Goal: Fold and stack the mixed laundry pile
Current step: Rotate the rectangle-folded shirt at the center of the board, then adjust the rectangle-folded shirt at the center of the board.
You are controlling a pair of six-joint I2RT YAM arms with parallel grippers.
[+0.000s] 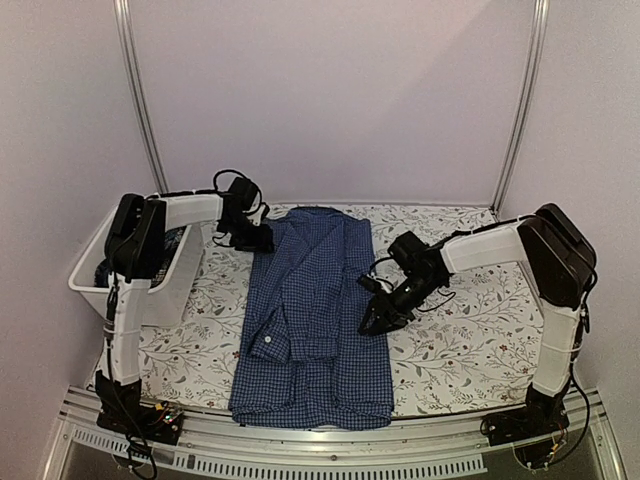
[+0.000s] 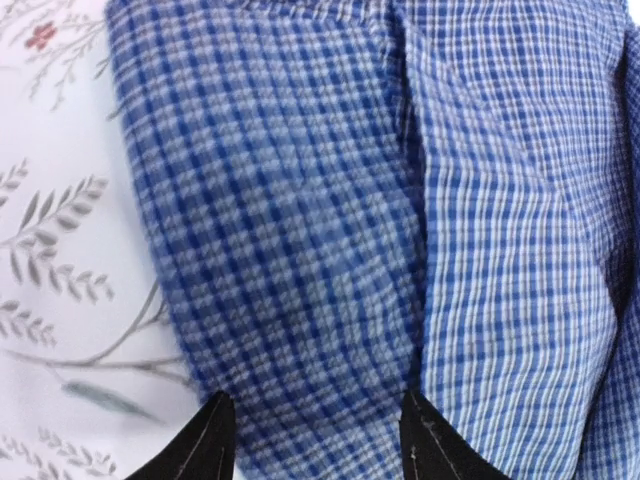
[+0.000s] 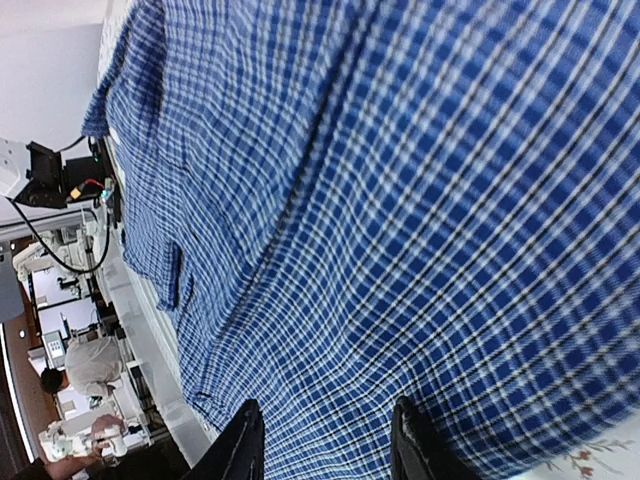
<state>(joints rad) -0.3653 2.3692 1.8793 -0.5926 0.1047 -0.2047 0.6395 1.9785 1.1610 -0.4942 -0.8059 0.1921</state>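
Note:
A blue-and-white checked shirt (image 1: 312, 320) lies flat along the middle of the table, its sides folded inward and one cuff on top. My left gripper (image 1: 258, 238) is low at the shirt's far left corner. In the left wrist view the shirt (image 2: 300, 200) fills the frame and the left gripper (image 2: 315, 405) stands open, a fold of cloth spanning the gap between its fingertips. My right gripper (image 1: 380, 318) is at the shirt's right edge, halfway down. In the right wrist view it (image 3: 325, 410) is open over the shirt (image 3: 400, 200).
A white tub (image 1: 92, 286) stands at the left edge with dark cloth (image 1: 107, 270) inside, behind the left arm. The floral tablecloth (image 1: 460, 340) covers the table. A metal rail (image 1: 320, 455) runs along the near edge, and upright poles stand at the back corners.

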